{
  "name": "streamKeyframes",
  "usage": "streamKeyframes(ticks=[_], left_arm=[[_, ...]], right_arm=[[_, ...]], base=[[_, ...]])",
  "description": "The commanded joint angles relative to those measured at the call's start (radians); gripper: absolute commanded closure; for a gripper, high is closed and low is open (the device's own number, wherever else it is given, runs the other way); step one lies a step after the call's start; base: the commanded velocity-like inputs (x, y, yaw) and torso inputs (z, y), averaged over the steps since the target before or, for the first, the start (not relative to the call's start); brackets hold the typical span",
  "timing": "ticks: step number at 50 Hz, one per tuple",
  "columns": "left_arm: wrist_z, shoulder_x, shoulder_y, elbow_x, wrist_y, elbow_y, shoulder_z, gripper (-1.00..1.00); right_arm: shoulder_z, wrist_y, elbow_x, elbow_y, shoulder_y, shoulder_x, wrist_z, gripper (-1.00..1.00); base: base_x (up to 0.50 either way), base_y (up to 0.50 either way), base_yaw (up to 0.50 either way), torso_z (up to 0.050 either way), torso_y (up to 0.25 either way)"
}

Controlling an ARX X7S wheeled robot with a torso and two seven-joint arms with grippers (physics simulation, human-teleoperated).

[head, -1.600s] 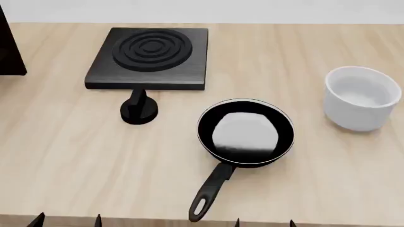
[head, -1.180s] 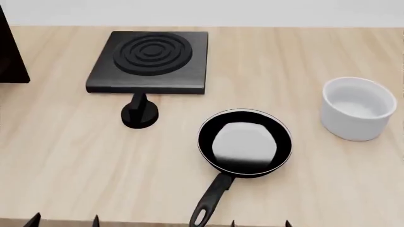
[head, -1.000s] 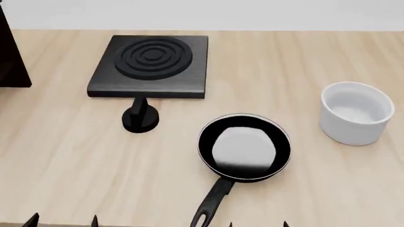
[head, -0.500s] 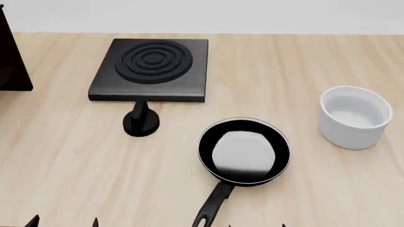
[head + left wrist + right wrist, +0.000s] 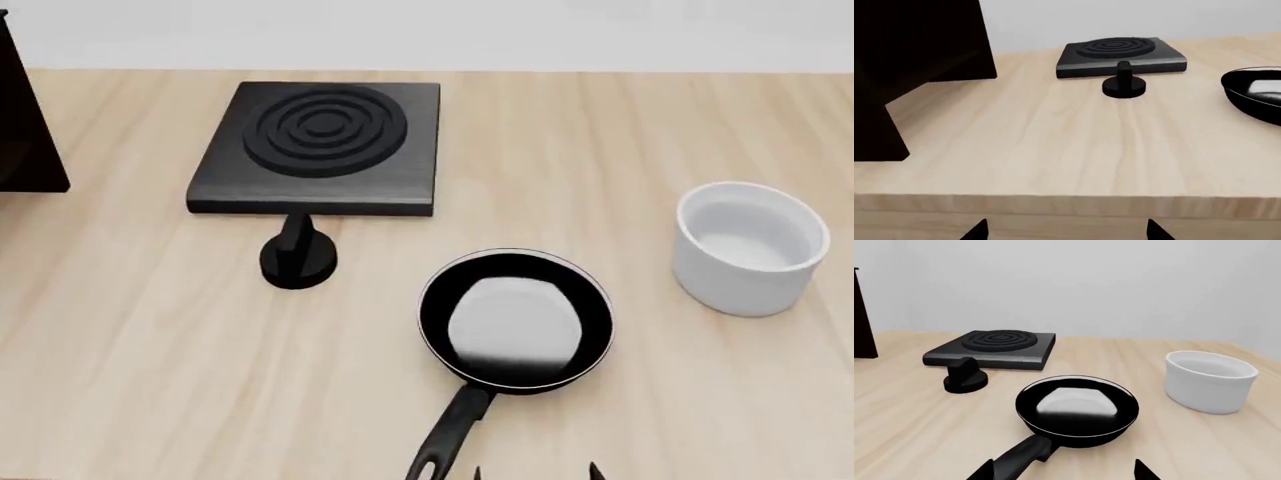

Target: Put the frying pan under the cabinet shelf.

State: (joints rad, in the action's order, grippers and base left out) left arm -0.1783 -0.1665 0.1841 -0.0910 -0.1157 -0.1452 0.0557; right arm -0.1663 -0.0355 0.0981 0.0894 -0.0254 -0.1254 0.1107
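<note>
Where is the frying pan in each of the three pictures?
Head view: the frying pan lies low and right of centre, its handle running off the bottom edge.
Left wrist view: only a slice of the pan shows, at the right edge.
Right wrist view: the pan sits in the middle, handle coming toward the camera.
Shared landmark: the square black burner plate with the small black knob in front of it.

burner plate [image 5: 318, 146], black knob [image 5: 298, 260], white bowl [image 5: 749, 247] on wooden table [image 5: 160, 360].

Wooden table [image 5: 160, 380]: frying pan [image 5: 517, 318], burner plate [image 5: 318, 133], bowl [image 5: 747, 245]
</note>
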Motion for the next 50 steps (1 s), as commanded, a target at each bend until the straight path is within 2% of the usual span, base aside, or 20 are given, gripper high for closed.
streamKeyframes(ticks=[1, 4, 8, 13, 14, 18, 20, 21, 22, 26, 37, 50], left_arm=[[-0.066, -0.094, 0.123, 0.005, -0.112, 0.019, -0.112, -1.0], [-0.084, -0.107, 0.143, -0.028, -0.105, 0.054, -0.183, -1.0], [-0.095, -0.131, 0.103, -0.088, -0.053, 0.315, -0.301, -1.0], [-0.066, -0.168, 0.061, -0.081, -0.003, 0.54, -0.311, -1.0], [-0.067, -0.189, 0.029, -0.052, 0.023, 0.667, -0.298, -1.0], [-0.018, -0.223, -0.065, -0.043, 0.132, 0.983, -0.293, -1.0], [-0.053, -0.248, -0.157, -0.003, 0.342, 1.269, -0.283, -1.0], [-0.018, -0.262, -0.21, 0.002, 0.467, 1.419, -0.278, -1.0], [-0.07, -0.271, -0.211, 0.037, 0.373, 1.454, -0.26, -1.0], [-0.046, -0.262, -0.184, 0.042, 0.231, 1.454, -0.302, -1.0], [-0.029, -0.208, -0.148, 0.093, 0.039, 1.454, -0.321, -1.0], [-0.032, -0.204, -0.144, 0.094, 0.032, 1.454, -0.318, -1.0]], right_arm=[[-0.024, -0.013, -0.004, 0.005, 0.011, -0.011, 0.007, -1.0], [-0.023, -0.028, 0.0, 0.026, 0.01, -0.018, 0.011, -1.0], [-0.027, -0.017, 0.003, 0.019, 0.012, -0.021, 0.01, -1.0], [-0.028, -0.014, 0.008, 0.026, 0.005, -0.027, 0.013, -1.0], [-0.027, -0.014, 0.009, 0.028, 0.002, -0.029, 0.014, -1.0], [-0.031, -0.017, 0.009, 0.031, 0.001, -0.033, 0.018, -1.0], [-0.031, -0.021, 0.01, 0.036, 0.001, -0.035, 0.02, -1.0], [-0.03, -0.022, 0.016, 0.04, 0.0, -0.036, 0.018, -1.0], [-0.03, -0.024, 0.017, 0.041, 0.001, -0.037, 0.019, -1.0], [-0.035, -0.025, 0.014, 0.046, 0.001, -0.041, 0.023, -1.0], [-0.041, -0.038, 0.011, 0.061, -0.001, -0.05, 0.038, -1.0], [-0.046, -0.057, 0.012, 0.069, 0.002, -0.059, 0.052, -1.0]], base=[[0.0, 0.0, 0.0, 0.0, 0.0], [0.0, 0.0, 0.0, 0.0, 0.0], [0.0, 0.0, 0.0, 0.0, 0.0], [0.0, 0.0, 0.0, 0.0, 0.0], [0.0, 0.0, 0.0, 0.0, 0.0], [0.0, 0.0, 0.0, 0.0, 0.0], [0.0, 0.0, 0.0, 0.0, 0.0], [0.0, 0.0, 0.0, 0.0, 0.0], [0.0, 0.0, 0.0, 0.0, 0.0], [0.0, 0.0, 0.0, 0.0, 0.0], [0.0, 0.0, 0.0, 0.0, 0.0], [0.0, 0.0, 0.0, 0.0, 0.0]])
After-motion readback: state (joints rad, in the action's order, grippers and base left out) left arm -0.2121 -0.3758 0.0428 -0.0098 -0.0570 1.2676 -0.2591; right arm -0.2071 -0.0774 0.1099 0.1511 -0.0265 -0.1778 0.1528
